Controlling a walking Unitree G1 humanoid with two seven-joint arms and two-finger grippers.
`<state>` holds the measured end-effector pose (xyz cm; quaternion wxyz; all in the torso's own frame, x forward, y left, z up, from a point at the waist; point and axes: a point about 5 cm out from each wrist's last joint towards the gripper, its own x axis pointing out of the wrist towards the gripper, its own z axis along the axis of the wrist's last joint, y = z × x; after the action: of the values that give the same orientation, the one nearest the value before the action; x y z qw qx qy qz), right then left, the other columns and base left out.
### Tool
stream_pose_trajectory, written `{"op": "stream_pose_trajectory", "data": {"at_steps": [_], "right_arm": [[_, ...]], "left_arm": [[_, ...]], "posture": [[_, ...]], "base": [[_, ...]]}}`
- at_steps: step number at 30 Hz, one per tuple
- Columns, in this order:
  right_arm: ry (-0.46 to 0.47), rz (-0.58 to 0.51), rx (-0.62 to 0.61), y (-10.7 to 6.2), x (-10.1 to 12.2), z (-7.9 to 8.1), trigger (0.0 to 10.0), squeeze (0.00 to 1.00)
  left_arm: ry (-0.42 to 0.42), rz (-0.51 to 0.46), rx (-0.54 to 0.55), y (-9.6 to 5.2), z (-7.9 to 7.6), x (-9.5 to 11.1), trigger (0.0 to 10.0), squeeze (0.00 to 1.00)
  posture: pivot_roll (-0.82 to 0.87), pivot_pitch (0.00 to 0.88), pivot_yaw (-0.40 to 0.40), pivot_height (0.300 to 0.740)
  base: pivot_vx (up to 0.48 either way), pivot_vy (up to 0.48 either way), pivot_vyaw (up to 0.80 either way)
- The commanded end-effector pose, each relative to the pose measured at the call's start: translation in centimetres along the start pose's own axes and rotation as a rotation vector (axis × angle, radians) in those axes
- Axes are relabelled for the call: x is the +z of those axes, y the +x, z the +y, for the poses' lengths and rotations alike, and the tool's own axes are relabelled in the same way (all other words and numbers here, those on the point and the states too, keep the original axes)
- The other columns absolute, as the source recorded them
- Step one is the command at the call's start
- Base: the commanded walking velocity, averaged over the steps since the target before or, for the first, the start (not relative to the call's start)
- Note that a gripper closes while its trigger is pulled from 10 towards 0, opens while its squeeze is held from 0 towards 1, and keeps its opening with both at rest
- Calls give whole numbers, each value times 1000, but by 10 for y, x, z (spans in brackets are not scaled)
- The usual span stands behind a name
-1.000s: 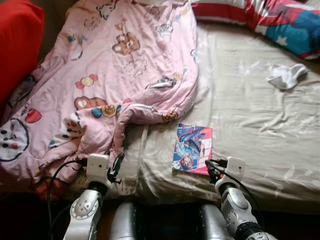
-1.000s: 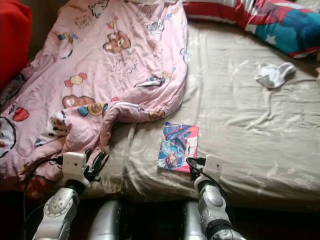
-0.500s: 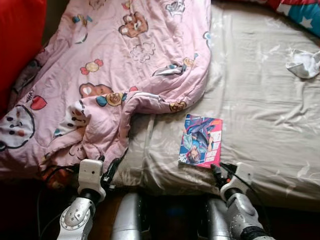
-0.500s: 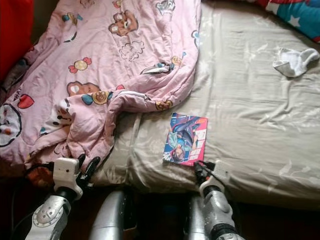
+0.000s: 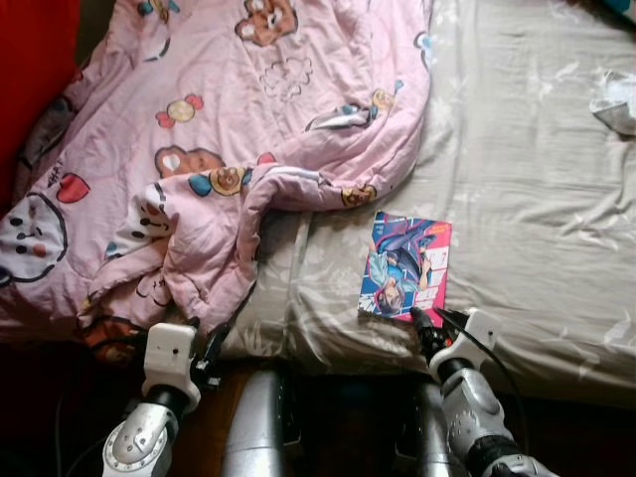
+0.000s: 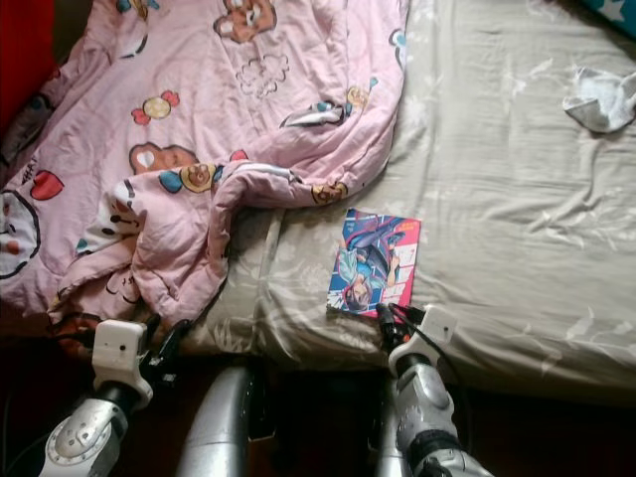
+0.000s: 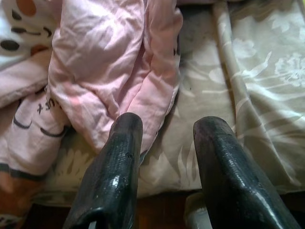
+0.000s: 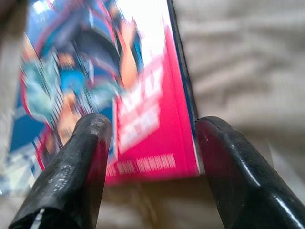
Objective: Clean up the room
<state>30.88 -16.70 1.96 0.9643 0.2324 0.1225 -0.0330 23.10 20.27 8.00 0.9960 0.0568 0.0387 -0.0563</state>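
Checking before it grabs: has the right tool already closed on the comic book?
No, the right tool is open, its fingers spread at the near edge of the comic book.

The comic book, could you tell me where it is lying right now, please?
The comic book lies flat on the beige sheet near the bed's front edge, just right of the pink blanket, with the open right gripper at its near corner.

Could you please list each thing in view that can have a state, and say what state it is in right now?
comic book: shut, lying flat on the sheet, cover up.
pink blanket: rumpled, a corner folded over.
bed sheet: wrinkled.
white cloth: crumpled on the sheet.
right gripper: open, fingers either side of the book's near corner.
left gripper: open, holding nothing, at the blanket's edge.
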Motion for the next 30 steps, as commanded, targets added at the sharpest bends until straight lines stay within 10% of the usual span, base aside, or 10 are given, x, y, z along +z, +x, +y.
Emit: {"op": "stream_pose_trajectory", "data": {"at_steps": [1, 30], "right_arm": [[12, 9, -10, -5, -7, -3, 10000, 0], [154, 132, -19, -10, -31, 1, 10000, 0]], "left_arm": [[1, 45, 14, -8, 4, -7, 10000, 0], [28, 83, 15, -23, 6, -5, 10000, 0]], "posture": [[141, 437, 107, 634], [200, 456, 115, 634]], "base": [[0, 0, 0], [0, 0, 0]]}}
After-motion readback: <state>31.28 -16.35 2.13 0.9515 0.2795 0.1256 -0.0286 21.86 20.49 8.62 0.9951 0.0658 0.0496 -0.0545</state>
